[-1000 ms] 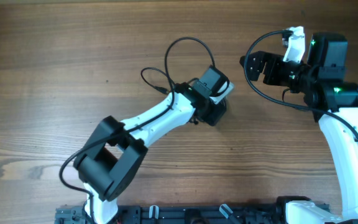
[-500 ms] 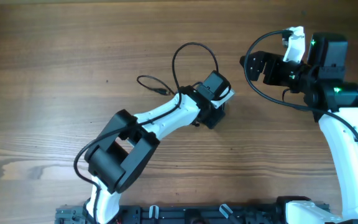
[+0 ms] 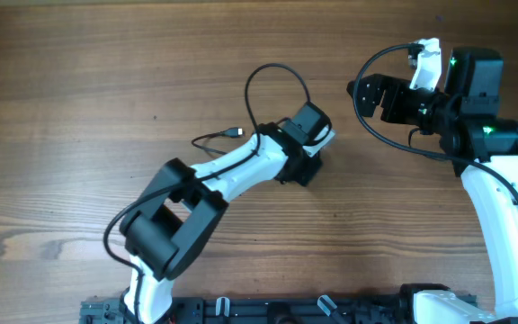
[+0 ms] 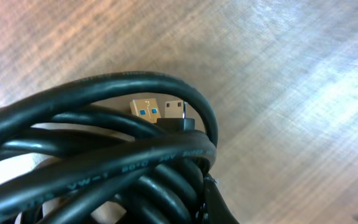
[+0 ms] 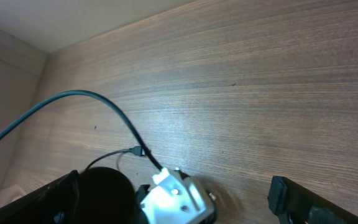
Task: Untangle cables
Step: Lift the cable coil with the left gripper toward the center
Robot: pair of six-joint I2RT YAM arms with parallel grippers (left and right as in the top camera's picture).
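Table (image 3: 61, 72) | cables (image 4: 135, 155) (looping out) in clenched left end effector (image 3: 302, 155) | right end effector (image 5: 173, 200) released

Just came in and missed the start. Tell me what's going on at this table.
Two robot arms are working on a tangle of black cables. The left gripper is down at mid-table, closed on the bunched cables. Its wrist camera shows coiled strands with two plug ends right in front of it. One loop and a loose plug end lie on the wooden table beside it. The right gripper sits open at the right, holding nothing. The tangle is not yet undone.
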